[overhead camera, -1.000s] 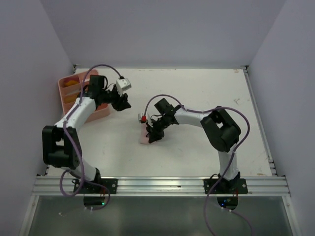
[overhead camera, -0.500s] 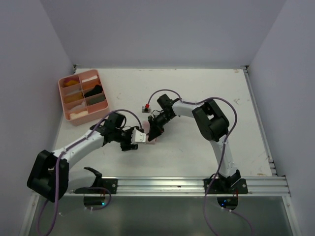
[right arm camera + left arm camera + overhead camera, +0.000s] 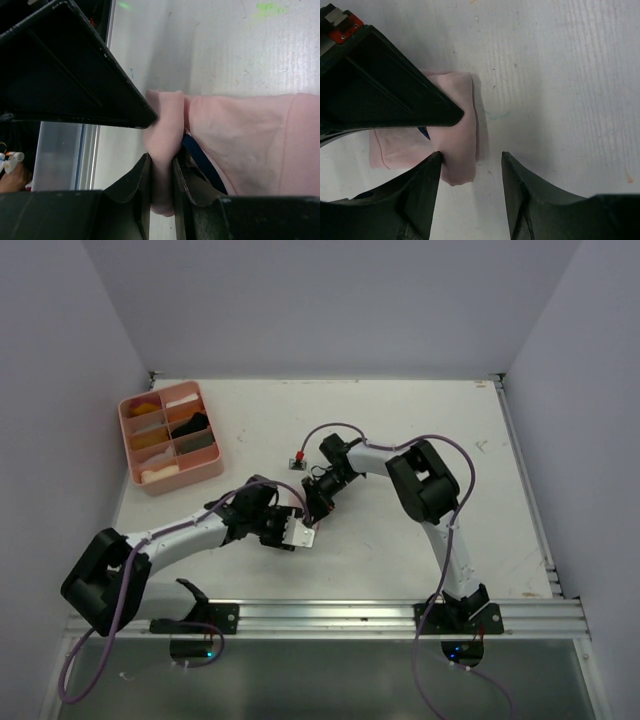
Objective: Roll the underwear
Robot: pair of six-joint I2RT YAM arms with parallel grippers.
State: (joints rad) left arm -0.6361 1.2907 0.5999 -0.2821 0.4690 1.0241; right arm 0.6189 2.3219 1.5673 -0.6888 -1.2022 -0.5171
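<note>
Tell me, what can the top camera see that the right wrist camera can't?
Only the top camera shows the pink tray with its compartments. Only the right wrist camera shows the pink underwear pinched in the right gripper, with its dark blue edging. Both show the white table.

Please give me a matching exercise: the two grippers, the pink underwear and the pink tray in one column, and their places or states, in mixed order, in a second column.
Column one:
1. left gripper
2. right gripper
3. pink underwear
4. pink tray

Column two:
A. shut, pinching a soft fold
B. lies in the middle of the table, partly folded
C. open, fingers apart
D. stands at the far left corner

Pairs: 1-C, 2-A, 3-B, 4-D
</note>
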